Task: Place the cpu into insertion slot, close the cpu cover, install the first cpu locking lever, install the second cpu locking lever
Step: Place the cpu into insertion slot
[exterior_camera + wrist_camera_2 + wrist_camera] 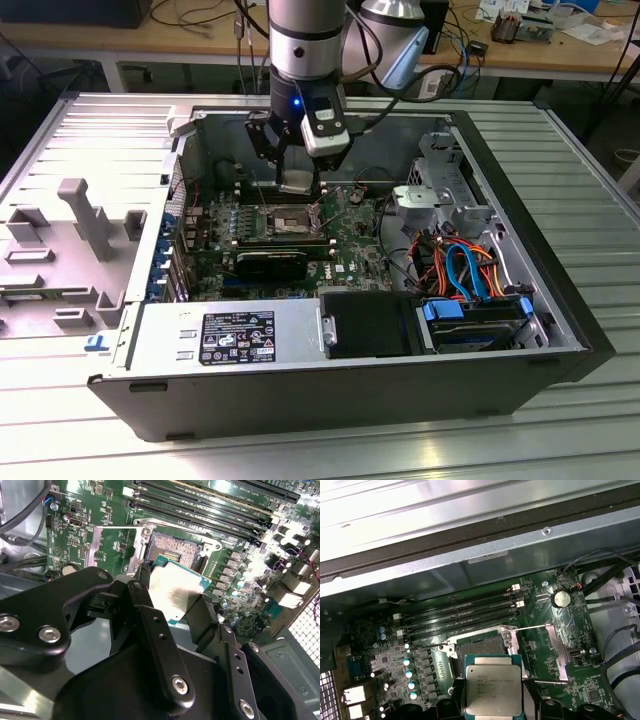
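The cpu [493,692] has a dull silver-grey top edged in teal-green. The claw [172,597] is matt black with silver screws. The board [570,630] is dark green, dotted with teal-capped capacitors [409,674]. Its memory slots [465,612] are black. The cover [560,652] is bright silver. Orange and blue cables [465,265] show inside the dark grey case [300,400]. The counter [570,170] is pale silver, ribbed in parallel lines.
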Motion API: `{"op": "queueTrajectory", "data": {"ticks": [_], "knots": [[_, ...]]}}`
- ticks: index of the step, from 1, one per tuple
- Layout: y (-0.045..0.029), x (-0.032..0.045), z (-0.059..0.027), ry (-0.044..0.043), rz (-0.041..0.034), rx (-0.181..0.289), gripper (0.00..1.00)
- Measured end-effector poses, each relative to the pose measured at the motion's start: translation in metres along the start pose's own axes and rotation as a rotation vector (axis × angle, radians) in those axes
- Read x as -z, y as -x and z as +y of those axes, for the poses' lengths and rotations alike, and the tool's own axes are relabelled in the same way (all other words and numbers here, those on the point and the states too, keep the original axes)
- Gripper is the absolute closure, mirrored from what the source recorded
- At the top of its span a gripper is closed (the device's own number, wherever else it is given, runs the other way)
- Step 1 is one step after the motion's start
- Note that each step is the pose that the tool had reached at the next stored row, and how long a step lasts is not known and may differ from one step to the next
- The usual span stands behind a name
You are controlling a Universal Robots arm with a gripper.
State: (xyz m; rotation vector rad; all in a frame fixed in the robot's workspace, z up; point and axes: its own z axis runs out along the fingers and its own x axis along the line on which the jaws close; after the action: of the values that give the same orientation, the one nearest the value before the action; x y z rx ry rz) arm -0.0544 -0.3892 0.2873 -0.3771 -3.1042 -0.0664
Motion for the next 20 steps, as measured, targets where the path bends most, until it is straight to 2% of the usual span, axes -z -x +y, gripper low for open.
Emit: {"op": "queueTrajectory", "data": {"ticks": [20], "knots": [[0.0000,-0.0023,-0.0001,0.0016,-0.0041,-0.099,0.46]]}}
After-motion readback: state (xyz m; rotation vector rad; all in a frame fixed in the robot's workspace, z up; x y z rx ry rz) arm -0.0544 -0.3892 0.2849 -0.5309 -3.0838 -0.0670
